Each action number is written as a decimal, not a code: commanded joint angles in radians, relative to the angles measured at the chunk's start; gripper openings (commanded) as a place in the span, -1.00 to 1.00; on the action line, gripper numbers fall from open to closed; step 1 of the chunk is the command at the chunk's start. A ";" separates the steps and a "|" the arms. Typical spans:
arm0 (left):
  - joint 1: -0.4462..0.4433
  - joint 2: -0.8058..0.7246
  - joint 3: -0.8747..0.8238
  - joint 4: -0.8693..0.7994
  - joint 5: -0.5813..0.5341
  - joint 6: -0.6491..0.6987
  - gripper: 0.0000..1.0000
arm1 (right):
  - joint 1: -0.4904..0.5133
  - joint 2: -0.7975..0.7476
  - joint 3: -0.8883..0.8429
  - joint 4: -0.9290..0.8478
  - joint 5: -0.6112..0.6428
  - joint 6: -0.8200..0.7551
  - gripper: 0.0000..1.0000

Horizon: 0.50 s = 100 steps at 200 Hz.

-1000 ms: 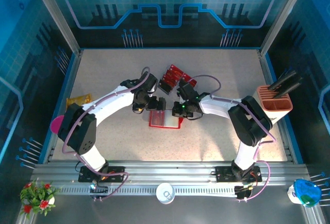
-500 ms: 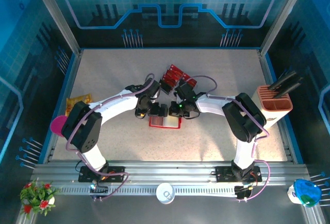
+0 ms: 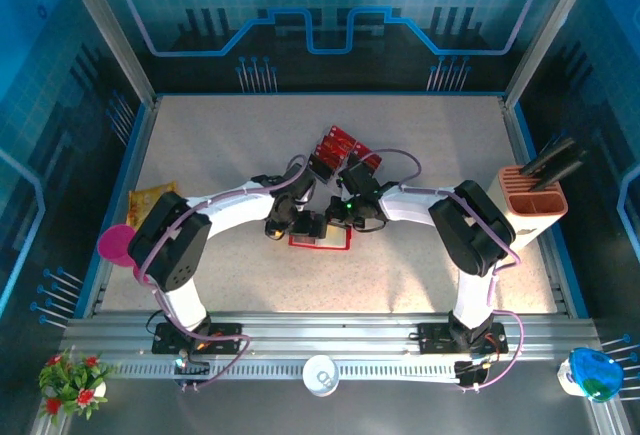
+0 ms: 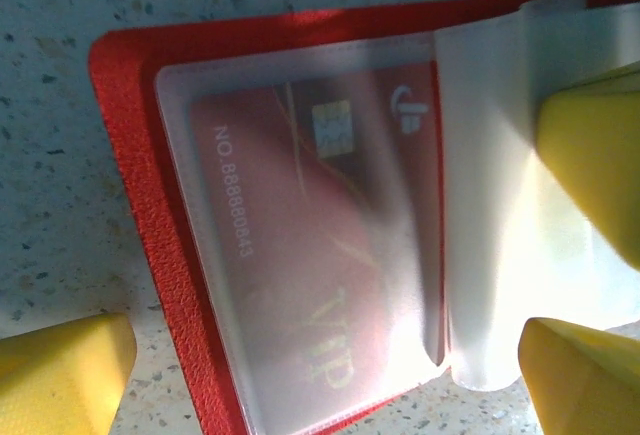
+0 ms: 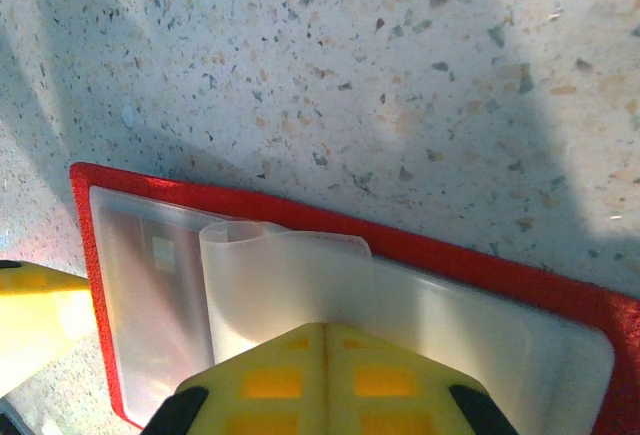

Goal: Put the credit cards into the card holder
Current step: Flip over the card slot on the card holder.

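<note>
The red card holder [image 3: 322, 239] lies open mid-table, its clear pockets up. One pocket shows a red credit card [image 4: 300, 255] with "VIP" on it. More red credit cards [image 3: 338, 143] lie in a loose pile just behind the holder. My left gripper [image 4: 320, 385] hovers low over the holder, open, its yellow fingertips [image 4: 60, 375] straddling the holder's near edge. My right gripper [image 5: 328, 340] is shut on a clear pocket leaf [image 5: 285, 280], which curls up off the holder [image 5: 480, 260]. From above, both grippers [image 3: 300, 223] [image 3: 337, 215] meet over it.
A salmon-pink compartment box [image 3: 533, 203] with black items stands at the right edge. A yellow snack packet [image 3: 150, 197] and a pink disc [image 3: 115, 243] lie at the left. On the front rail are a white cup [image 3: 320, 375], flowers [image 3: 70, 380] and a blue object [image 3: 595, 375].
Both arms have drawn in over the card holder, the left gripper moving down and staying open. The right gripper has closed fully and shifted slightly left.
</note>
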 commanded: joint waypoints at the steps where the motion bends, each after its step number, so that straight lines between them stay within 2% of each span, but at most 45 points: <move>1: -0.011 0.021 -0.022 0.011 0.003 0.026 0.99 | 0.018 0.022 -0.023 -0.015 -0.003 0.018 -0.90; 44: -0.011 0.045 -0.025 -0.027 -0.049 0.029 0.99 | 0.005 -0.029 -0.025 -0.027 0.009 0.018 -0.85; 76: -0.010 0.045 -0.036 -0.029 -0.061 0.024 0.99 | -0.016 -0.102 -0.049 -0.032 0.041 0.032 -0.51; 100: -0.011 0.043 -0.043 -0.026 -0.064 0.020 0.99 | -0.023 -0.127 -0.070 -0.032 0.060 0.044 -0.36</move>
